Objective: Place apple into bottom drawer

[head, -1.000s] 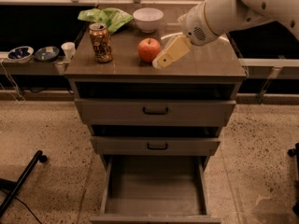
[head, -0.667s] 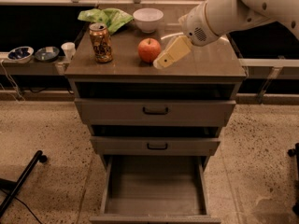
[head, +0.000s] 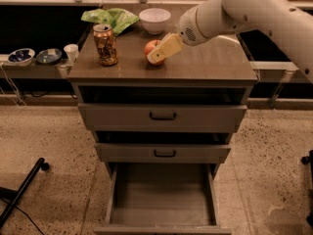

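The red-orange apple point(head: 149, 46) sits on the cabinet top point(head: 210, 62), right of a soda can. My gripper point(head: 160, 53), beige at the end of the white arm coming in from the upper right, is at the apple's right front side and covers part of it. The bottom drawer point(head: 161, 202) is pulled out at floor level, and its flat floor shows with nothing in it. The two upper drawers with black handles are only slightly out.
A soda can point(head: 105, 44), a green bag point(head: 111, 18) and a white bowl point(head: 154, 19) stand on the cabinet top. Small bowls point(head: 34, 56) and a white cup point(head: 72, 52) sit on a low shelf at the left. A black leg point(head: 22, 192) lies on the floor at the lower left.
My gripper has moved left, from just right of the apple to overlapping its right side. The apple, can and drawers have not moved.
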Motion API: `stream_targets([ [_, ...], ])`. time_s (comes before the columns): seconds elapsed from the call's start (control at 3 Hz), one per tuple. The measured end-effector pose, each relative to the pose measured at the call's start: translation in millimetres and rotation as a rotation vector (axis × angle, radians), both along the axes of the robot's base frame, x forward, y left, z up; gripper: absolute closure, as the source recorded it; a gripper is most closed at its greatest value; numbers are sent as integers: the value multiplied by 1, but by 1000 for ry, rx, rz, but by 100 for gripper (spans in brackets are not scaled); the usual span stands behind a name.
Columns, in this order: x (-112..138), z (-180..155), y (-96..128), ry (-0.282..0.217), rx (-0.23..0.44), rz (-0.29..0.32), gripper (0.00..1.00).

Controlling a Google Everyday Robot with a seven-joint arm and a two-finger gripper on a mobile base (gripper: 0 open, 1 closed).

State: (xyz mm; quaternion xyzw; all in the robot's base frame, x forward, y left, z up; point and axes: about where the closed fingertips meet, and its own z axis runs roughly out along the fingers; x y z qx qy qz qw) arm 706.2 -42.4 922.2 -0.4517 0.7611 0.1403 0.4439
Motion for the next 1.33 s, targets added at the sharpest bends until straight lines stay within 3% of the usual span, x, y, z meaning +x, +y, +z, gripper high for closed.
stream_targets([
  [0.67,37,-47,17,8,52,-93,0],
  [1.0,40,-61,17,15,88,-122,19],
  [1.33,43,-60,24,-13,179,-111,50],
])
